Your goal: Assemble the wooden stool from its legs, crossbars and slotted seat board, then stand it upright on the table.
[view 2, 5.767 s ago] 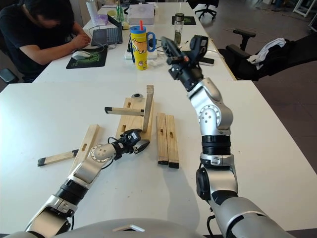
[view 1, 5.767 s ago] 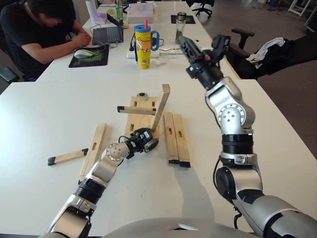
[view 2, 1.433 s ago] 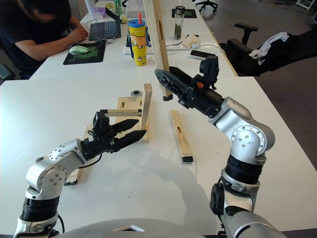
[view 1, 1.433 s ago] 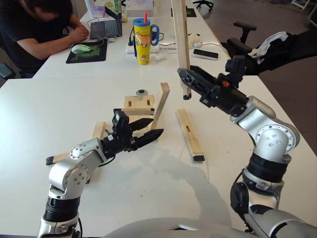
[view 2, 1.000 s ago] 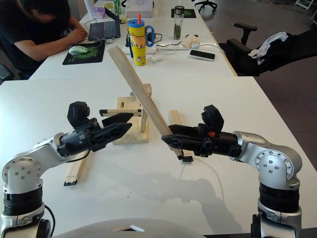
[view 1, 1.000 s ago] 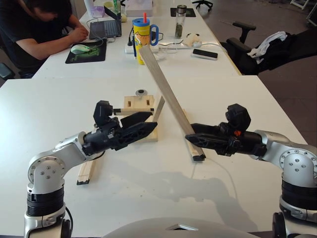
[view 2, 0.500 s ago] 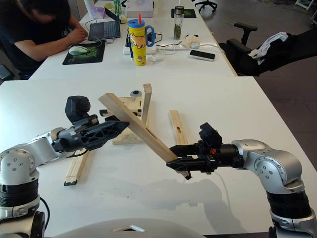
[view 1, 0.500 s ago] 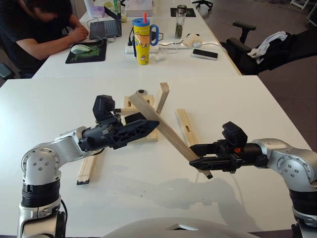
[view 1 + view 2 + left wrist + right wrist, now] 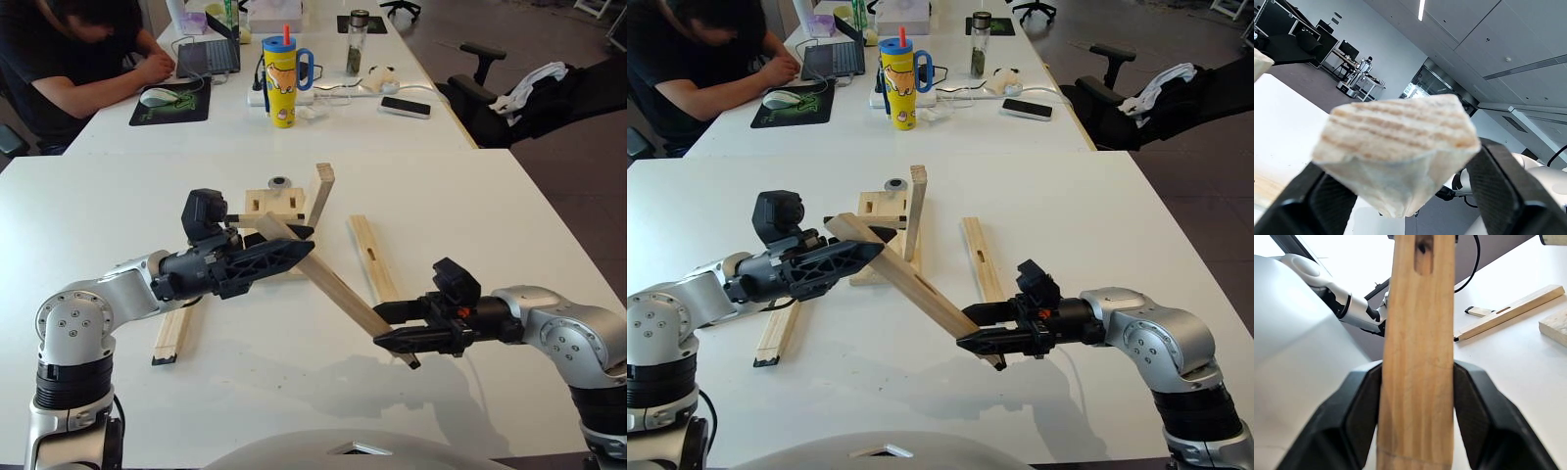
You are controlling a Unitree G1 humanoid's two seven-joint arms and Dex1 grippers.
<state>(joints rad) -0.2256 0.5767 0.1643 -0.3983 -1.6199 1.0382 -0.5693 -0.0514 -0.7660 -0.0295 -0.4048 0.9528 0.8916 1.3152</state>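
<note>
Evidently the step in hand was fitting another leg to the stool. The held leg (image 9: 331, 286) hung slanted above the middle of the tabletop (image 9: 118, 206), carried at its lower end only. Its higher end pointed toward the far edge and its lower, dark-capped end toward the near edge.

The left pincer (image 9: 306, 245) was closing on the higher end, whose cut end grain sat between the 2 fingers in the left wrist view. The right pincer (image 9: 382, 327) gripped the lower end from both sides. A mortise slot (image 9: 1423, 254) in that leg showed in the right wrist view.

Just beyond the higher end, the seat board (image 9: 263, 203) lay flat toward the far edge, with 1 standing leg (image 9: 319, 194) already upright at its right side. Beside it on the right, a spare leg (image 9: 373, 259) lay on the tabletop. Another loose leg (image 9: 174, 331) lay nearer the left edge, beneath the left arm.

I judged the task well short of half done. The next move probably called for closing the left pincer and letting go with the right, then lining the held leg's end up with a free slot in the seat board. Then it would need to be pressed home without toppling the standing leg.
</note>
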